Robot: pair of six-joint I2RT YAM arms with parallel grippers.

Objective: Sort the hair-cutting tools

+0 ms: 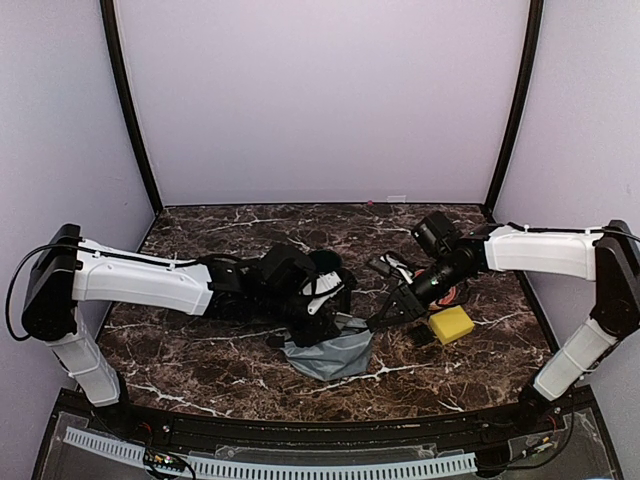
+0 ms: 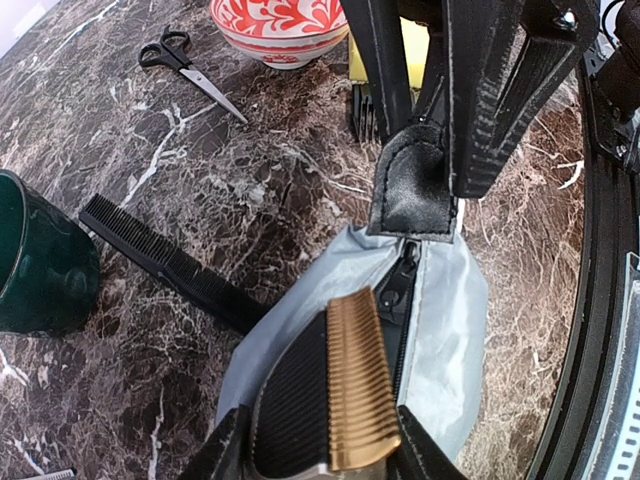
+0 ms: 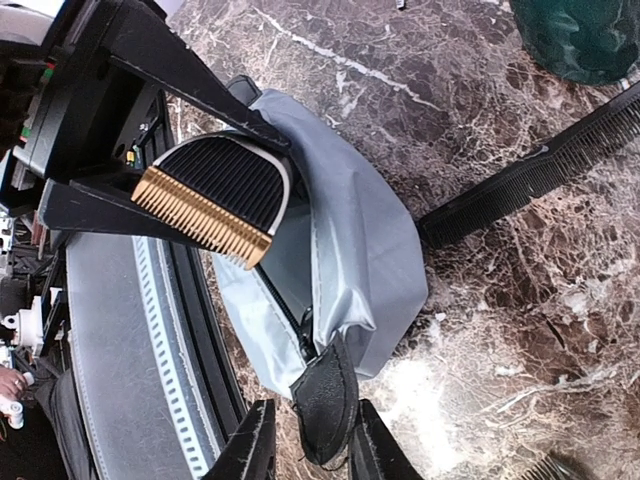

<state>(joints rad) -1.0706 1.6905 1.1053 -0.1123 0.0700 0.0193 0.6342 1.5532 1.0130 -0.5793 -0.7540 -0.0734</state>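
Marble tabletop (image 1: 200,360), item one: clipper (image 2: 315,390), clamped in my left gripper (image 2: 322,445), blade end foremost, long axis in line with the zip of the grey pouch (image 2: 440,330) beneath it. Right gripper (image 3: 312,432): narrow jaws flank the pouch's black tab (image 3: 325,395); whether they grip it, I cannot tell.

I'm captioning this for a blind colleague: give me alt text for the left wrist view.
The left gripper holds a gold-bladed clipper over a grey zip pouch whose black tab sits between the fingers of the right gripper. On the marble table are a black comb, scissors, a green cup and a red-and-white bowl.
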